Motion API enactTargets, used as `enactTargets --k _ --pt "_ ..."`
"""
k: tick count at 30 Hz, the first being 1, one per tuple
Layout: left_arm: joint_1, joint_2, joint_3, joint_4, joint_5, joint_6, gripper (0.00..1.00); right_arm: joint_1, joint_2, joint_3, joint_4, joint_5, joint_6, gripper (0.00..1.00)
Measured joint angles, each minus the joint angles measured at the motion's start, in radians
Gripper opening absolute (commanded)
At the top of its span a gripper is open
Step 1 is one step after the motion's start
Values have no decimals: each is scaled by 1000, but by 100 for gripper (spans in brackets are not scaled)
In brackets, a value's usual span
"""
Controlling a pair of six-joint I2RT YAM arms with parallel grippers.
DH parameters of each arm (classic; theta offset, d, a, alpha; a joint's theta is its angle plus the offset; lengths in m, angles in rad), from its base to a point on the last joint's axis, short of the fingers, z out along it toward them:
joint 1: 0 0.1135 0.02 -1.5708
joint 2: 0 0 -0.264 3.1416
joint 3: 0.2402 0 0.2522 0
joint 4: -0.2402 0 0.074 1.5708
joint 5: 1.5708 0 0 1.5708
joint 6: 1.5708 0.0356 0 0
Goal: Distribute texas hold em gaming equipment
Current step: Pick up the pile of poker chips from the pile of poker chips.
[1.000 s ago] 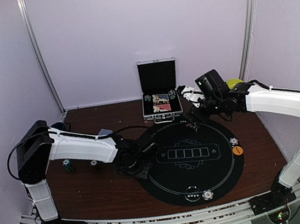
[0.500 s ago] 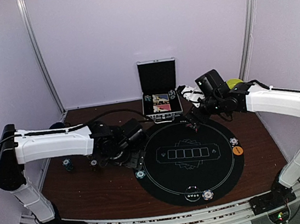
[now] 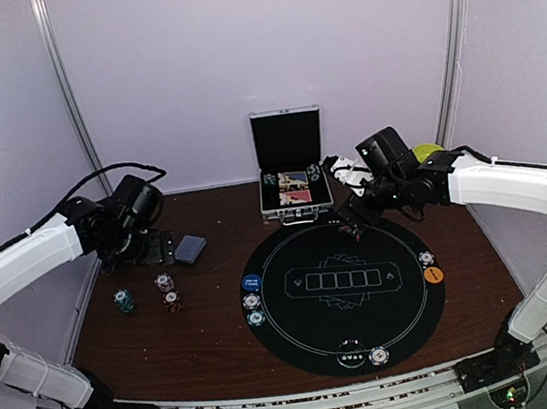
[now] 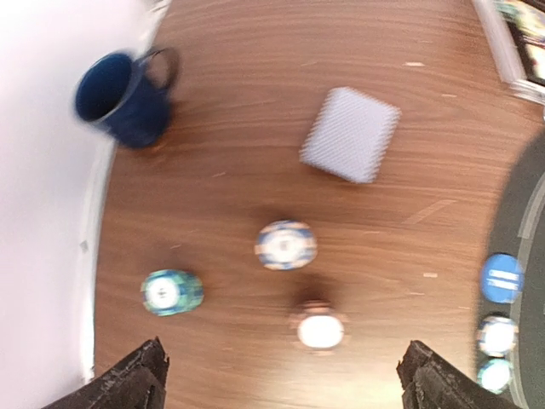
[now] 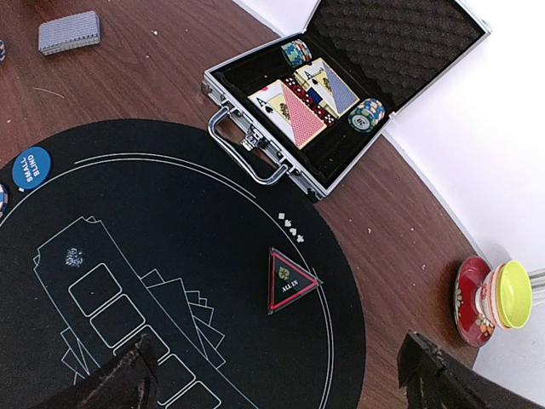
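The left gripper (image 4: 285, 385) hangs spread wide and empty over the left side of the wooden table (image 4: 255, 51), with three short chip stacks right under it. A blue-and-white stack (image 4: 286, 244) is at twelve o'clock from the gap between its fingers, a red stack (image 4: 321, 330) at one o'clock and nearer, and a teal stack (image 4: 171, 292) toward ten o'clock. They stand near each other, so I judge that a wide descent on any one could clip a neighbour and topple it; the blurred wrist view makes the aim harder to trust. The card deck (image 4: 350, 135) lies flat on bare wood at one o'clock from the blue-and-white stack, and a pinch there could fan or skid the cards. The dark blue mug (image 4: 119, 95), between ten and eleven o'clock, could be struck by a swinging arm. The right gripper (image 5: 285, 379), also spread and holding nothing, hovers over the far part of the black mat (image 5: 170, 196). The ALL IN marker (image 5: 289, 280) sits at twelve o'clock from it, with the open silver case (image 5: 392, 43) beyond. A reach for the loose cards (image 5: 294, 112) and chips (image 5: 366, 115) inside could snag the handle (image 5: 247, 149) or shove the marker.
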Motion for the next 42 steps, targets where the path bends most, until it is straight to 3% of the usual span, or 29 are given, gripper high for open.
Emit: enactTargets --k 7,12,20,28,42 --pt "216 -75 -151 21 29 101 98 0 0 0 1 0 0 100" --pt "322 -71 -174 43 59 168 98 0 0 0 3 0 0 100" --pt "465 39 -201 142 152 239 98 0 -4 -1 6 -1 0 100" --pt "500 138 -253 220 216 269 91 0 -20 -2 7 -4 0 100" --pt "564 162 -275 280 277 291 75 0 -23 -2 7 -5 0 100"
